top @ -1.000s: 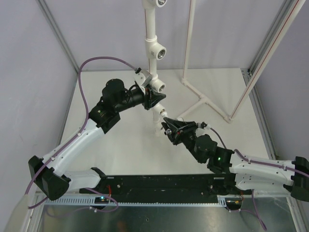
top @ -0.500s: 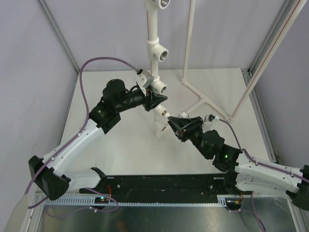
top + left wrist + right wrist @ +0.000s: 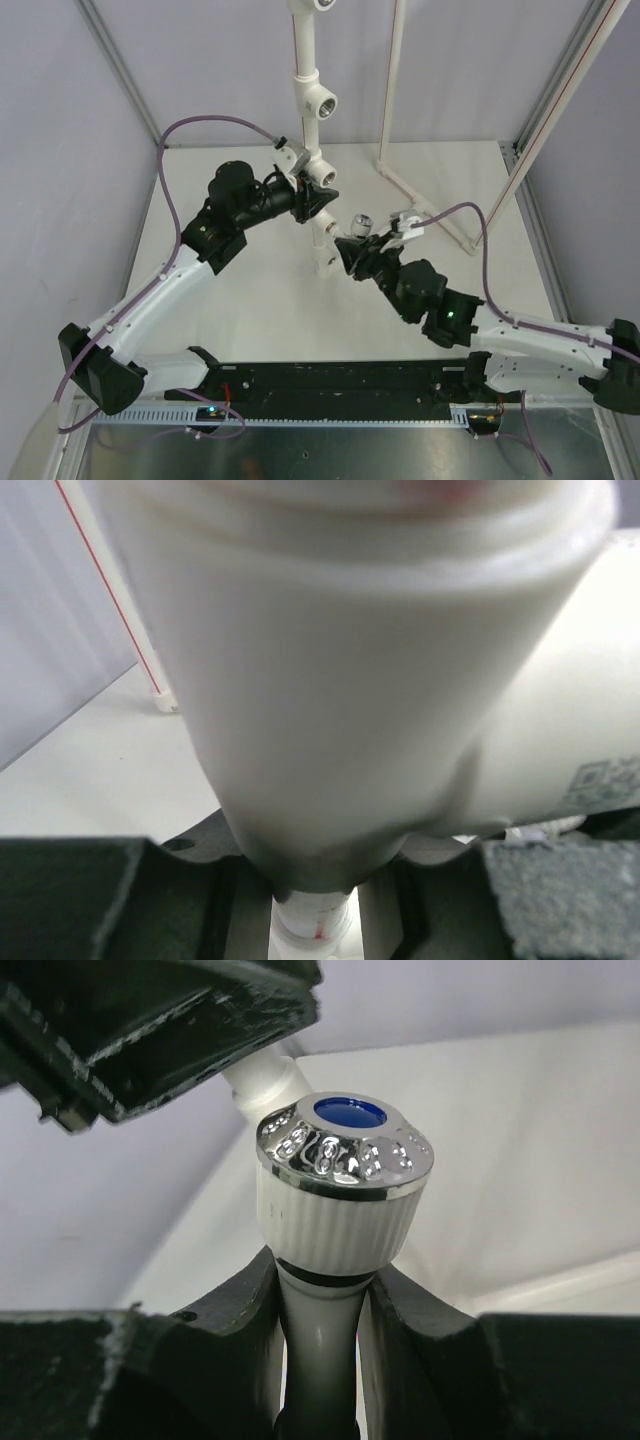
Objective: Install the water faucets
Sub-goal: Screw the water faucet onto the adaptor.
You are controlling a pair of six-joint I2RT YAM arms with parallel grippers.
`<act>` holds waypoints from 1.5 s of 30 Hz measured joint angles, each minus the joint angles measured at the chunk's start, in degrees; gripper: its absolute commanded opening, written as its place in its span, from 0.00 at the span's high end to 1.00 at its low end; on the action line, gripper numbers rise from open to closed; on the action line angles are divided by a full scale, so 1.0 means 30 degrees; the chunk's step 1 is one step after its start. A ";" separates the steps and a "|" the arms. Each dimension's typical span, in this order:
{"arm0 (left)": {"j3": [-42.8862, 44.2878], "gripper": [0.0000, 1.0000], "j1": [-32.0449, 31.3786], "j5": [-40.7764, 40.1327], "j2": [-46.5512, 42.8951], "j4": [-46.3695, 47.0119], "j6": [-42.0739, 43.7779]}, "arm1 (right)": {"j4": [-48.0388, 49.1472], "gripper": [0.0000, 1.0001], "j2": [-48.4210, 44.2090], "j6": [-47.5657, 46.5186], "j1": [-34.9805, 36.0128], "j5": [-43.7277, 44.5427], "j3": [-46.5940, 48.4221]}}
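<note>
Right gripper (image 3: 322,1350) pinches one water faucet (image 3: 345,1190) by its stem, jaws narrow, the chrome blue-centred knob pointing up; spout and threaded end are hidden below the fingers. It is held over the middle of the table (image 3: 250,290), just beside the lower end of the pipe frame (image 3: 305,60). Left gripper (image 3: 318,200) is clamped on that pipe just above, with little room between the two. Several tee sockets (image 3: 322,100) show, the uppermost cut off by the top edge. Blurred pipe fills the left wrist view.
</note>
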 measured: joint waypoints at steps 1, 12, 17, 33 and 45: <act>0.0000 1.00 0.0066 -0.0080 0.0000 0.0000 0.0000 | 0.0787 1.00 0.0423 -0.2004 0.0517 0.0816 -0.0029; 0.0102 1.00 0.0248 -0.0692 0.0007 -0.0146 -0.0044 | 1.6138 1.00 0.7155 -2.6891 0.4393 0.5909 -0.1829; 0.0204 1.00 0.0248 -0.0488 0.0007 -0.0240 -0.0029 | 1.5591 1.00 0.6470 -3.1481 0.4175 0.4444 -0.2528; 0.0495 1.00 0.0058 0.1188 0.0022 -0.0954 0.0160 | 0.3694 1.00 -0.0495 -3.2785 0.1013 -0.4823 -0.2914; 0.0510 1.00 0.0066 0.0474 0.0095 -0.0831 0.0153 | 0.5421 1.00 -0.0168 -2.5682 0.0364 -0.4801 -0.2914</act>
